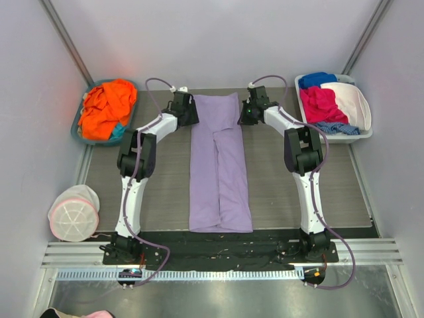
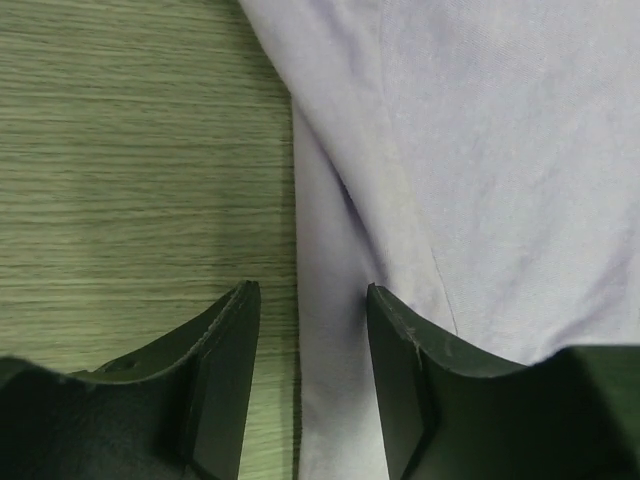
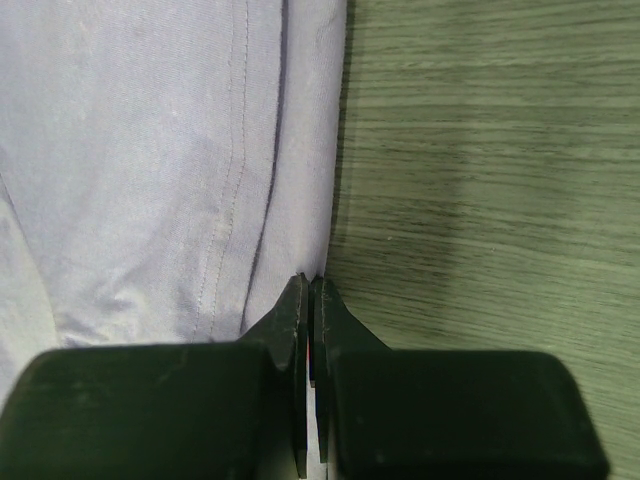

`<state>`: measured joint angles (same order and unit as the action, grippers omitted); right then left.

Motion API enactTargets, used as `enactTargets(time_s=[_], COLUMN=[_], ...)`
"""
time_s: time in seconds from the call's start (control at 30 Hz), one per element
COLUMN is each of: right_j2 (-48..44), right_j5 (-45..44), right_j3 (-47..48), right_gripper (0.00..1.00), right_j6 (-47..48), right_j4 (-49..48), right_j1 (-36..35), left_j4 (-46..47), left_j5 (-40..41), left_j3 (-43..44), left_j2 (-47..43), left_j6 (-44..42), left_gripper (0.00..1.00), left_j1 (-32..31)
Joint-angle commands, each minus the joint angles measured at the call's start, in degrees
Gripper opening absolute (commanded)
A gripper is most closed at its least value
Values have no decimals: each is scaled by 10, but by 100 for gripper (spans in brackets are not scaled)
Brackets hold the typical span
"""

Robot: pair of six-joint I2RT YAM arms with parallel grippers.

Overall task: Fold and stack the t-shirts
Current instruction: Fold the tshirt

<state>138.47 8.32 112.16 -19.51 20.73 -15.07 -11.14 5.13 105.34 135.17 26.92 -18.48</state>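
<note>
At far left, the orange t-shirts lie heaped in a basket, not yet folded. The left gripper stands jaws apart, straddling the far-left edge of the lavender t-shirt, which lies mid-table as a long strip, sides turned in. The right gripper has its jaws together at the far-right edge; pinched cloth cannot be confirmed. Judgement: the crosswise fold has not begun yet. Next, both far corners need securing, then carrying toward the near hem.
</note>
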Motion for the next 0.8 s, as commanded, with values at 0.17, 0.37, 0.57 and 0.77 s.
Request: enactTargets(time_s=[0.17,0.37,0.57,0.77], right_j2=[-1,0,-3,-6], right_j5=[-18,-23,-30,-40], right_j3=[-20,-26,-27,-31], right_gripper=[1,1,1,1], right_j6=[9,5,2,-3], right_j4=[40,40,40,40], right_j1=[11,15,20,24], left_j4=[-6,-6,-1,-4], left_j5=[-21,-11,-11,-14], left_j3=[20,-13,-41,-46], left_j2=[13,-3,-24,-24], left_j6=[8,-1,-6,-9], left_gripper=[29,14,15,15], left_j1=[-2,1,13,25])
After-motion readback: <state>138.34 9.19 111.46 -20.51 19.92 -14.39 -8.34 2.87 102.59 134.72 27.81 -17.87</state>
